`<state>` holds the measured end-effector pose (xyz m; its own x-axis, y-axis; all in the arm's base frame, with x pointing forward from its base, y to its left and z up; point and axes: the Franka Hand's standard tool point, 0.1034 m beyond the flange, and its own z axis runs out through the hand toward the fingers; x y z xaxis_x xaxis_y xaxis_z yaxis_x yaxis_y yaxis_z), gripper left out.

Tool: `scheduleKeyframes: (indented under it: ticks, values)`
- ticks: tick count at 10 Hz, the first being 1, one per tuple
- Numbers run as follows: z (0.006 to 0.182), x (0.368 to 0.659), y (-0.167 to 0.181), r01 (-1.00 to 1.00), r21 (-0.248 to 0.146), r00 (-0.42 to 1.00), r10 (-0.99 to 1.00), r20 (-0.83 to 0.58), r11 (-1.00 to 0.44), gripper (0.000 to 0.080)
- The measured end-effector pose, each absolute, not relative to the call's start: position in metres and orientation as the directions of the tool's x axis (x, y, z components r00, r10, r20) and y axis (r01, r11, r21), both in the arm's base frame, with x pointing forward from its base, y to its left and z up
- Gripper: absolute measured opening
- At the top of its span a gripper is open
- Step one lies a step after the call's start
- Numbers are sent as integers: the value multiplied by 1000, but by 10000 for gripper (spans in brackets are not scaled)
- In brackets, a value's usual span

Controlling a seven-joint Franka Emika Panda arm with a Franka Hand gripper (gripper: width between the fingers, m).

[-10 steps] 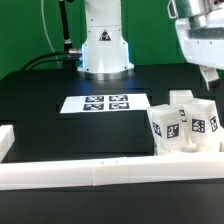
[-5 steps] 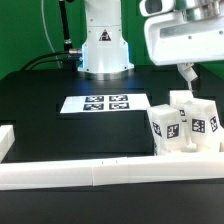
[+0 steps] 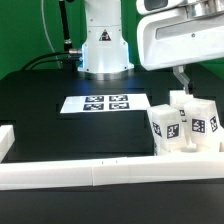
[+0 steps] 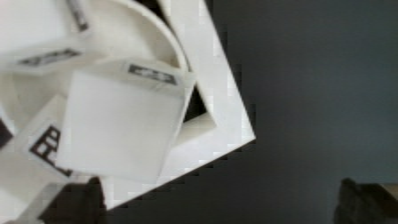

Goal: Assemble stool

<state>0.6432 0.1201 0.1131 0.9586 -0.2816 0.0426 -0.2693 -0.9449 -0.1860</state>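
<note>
Three white leg blocks with black-and-white tags stand close together at the exterior view's right: one in front (image 3: 166, 124), one beside it (image 3: 203, 122), one behind (image 3: 181, 100). In the wrist view one leg block (image 4: 121, 120) stands in front of the curved white seat (image 4: 151, 30), inside the rail corner. In the exterior view the seat is mostly hidden behind the blocks. My gripper (image 3: 183, 78) hangs above and just behind the blocks. In the wrist view my gripper (image 4: 221, 205) is open and empty, with only dark table between its fingertips (image 4: 71, 205).
The marker board (image 3: 104, 103) lies on the black table near the robot base (image 3: 105, 45). Long white border rails (image 3: 90, 172) run along the front, with an end piece (image 3: 8, 140) at the exterior view's left. A rail corner (image 4: 222, 120) shows in the wrist view.
My gripper has turned almost in place at the upper right edge of the exterior view, one finger now over the back leg block. The blocks have not moved.
</note>
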Motion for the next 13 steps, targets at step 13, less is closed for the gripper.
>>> scheduleKeyframes:
  ticks: [13]
  values:
    - [73,629,117,453,-31,891,452,35,-891,648]
